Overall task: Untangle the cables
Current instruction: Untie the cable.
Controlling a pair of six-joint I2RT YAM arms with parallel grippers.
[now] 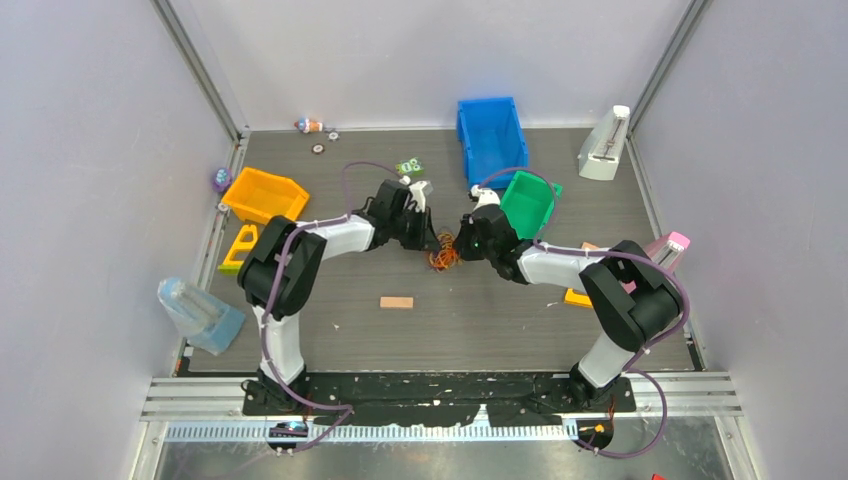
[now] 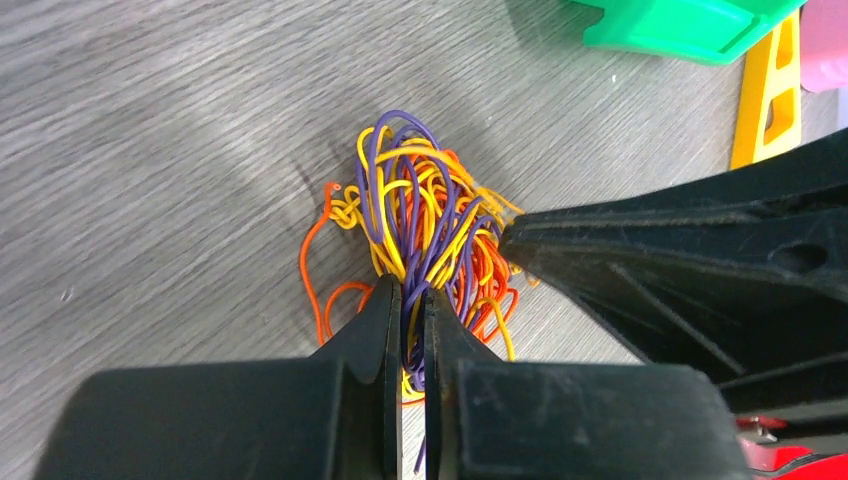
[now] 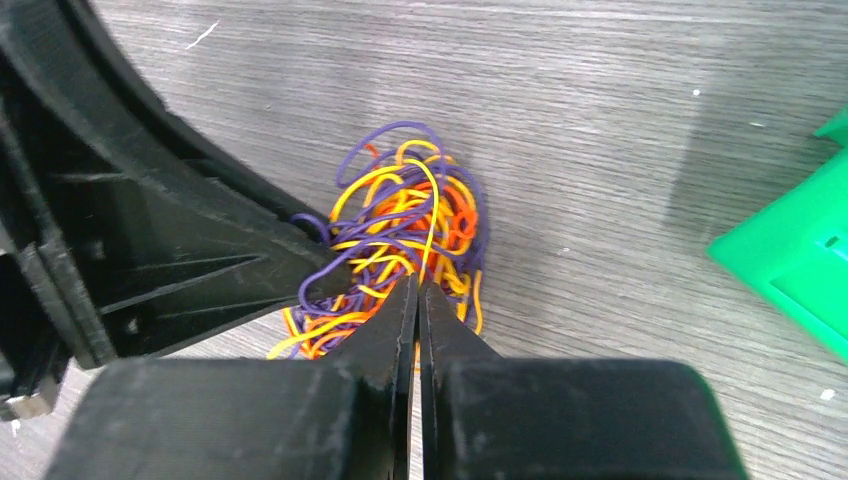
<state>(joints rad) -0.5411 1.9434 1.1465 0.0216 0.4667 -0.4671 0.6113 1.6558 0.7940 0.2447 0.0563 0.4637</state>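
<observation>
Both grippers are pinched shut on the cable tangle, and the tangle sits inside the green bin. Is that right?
One thing is wrong: the cables lie on the table, outside the green bin. The left gripper and right gripper are indeed shut on them. The left wrist view shows it.

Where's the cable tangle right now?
In the top view the cables lie mid-table between the left gripper and right gripper, both pinching strands, near the green bin.
</observation>
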